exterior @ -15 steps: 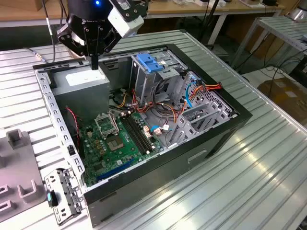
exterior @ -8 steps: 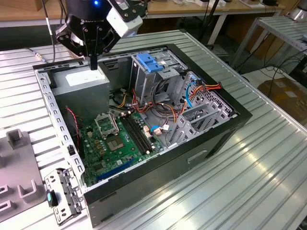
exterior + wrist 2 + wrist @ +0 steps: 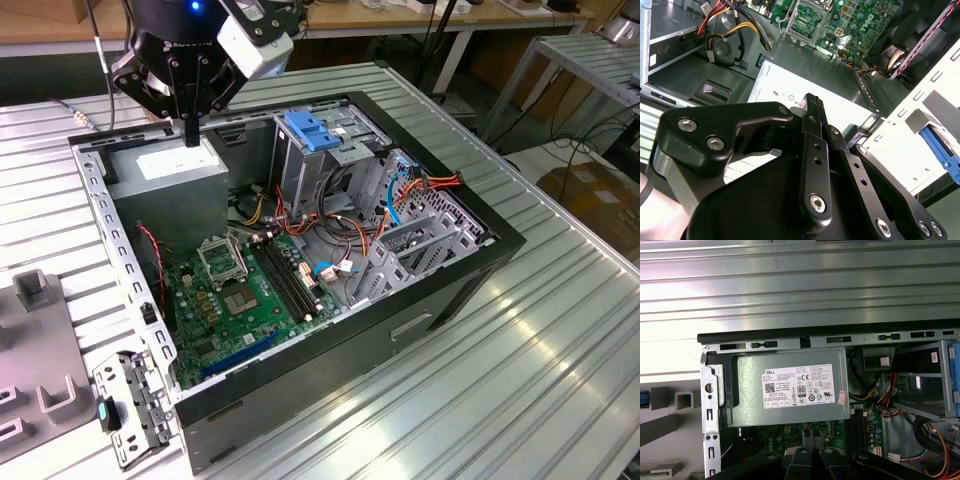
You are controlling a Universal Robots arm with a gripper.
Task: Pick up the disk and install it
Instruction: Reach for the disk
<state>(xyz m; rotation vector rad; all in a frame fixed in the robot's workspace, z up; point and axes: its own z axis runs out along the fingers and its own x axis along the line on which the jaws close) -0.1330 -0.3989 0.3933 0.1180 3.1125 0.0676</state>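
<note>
Ribbed metal bench [image 3: 560, 340] | open computer case [image 3: 440, 300] | hand [image 3: 191, 138] pressed together above grey power-supply box [image 3: 180, 166]

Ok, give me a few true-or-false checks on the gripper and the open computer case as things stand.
1. The gripper hovers above the grey power-supply box. True.
2. The gripper holds the disk. False: its fingers are shut together with nothing between them.
3. The computer case lies open, with the green motherboard exposed. True.
4. The blue latch sits to the exterior view's left of the power-supply box. False: it sits on top of the metal cage, to the exterior view's right of the box.
</note>
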